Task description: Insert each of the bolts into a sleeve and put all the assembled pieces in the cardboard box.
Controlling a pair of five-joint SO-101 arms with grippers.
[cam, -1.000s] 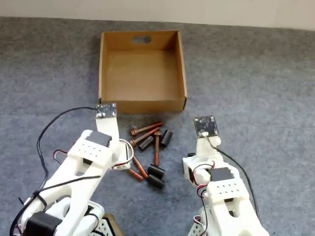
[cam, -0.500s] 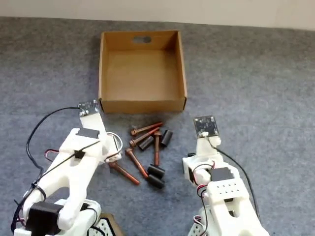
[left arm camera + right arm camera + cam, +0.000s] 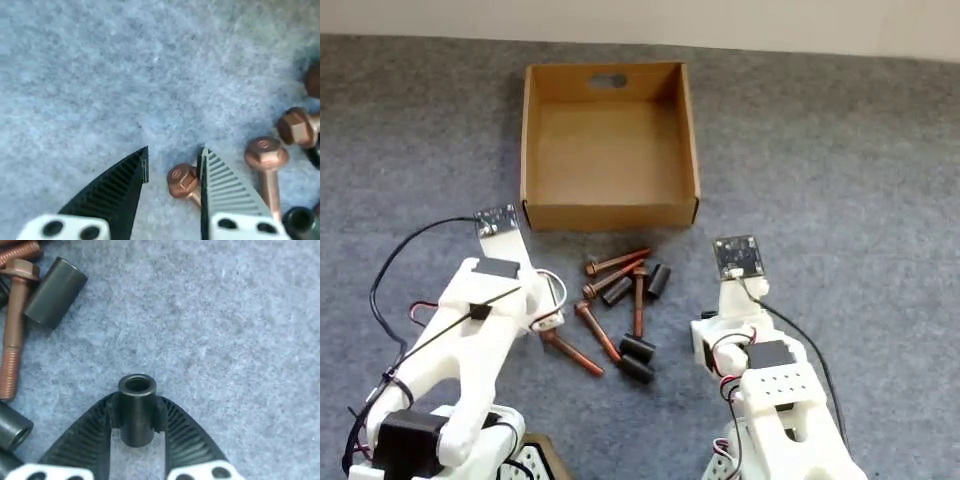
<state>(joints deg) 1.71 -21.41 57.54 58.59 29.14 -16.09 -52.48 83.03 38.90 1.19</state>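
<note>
Saw a table (image 3: 840, 150) covered in grey felt-like fabric. Found on it an open cardboard box (image 3: 608, 150), and just in front of that a loose cluster of copper bolts (image 3: 639, 300) and black sleeves (image 3: 658, 279), lying flat, some touching.

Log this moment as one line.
left gripper open astride bolt head | right gripper shut on sleeve | box holds no assemblies

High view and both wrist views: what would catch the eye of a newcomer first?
The right end effector grips a black sleeve, while the open left end effector straddles a copper bolt head. Nearby lie loose bolts and sleeves, in front of the cardboard box.
</note>
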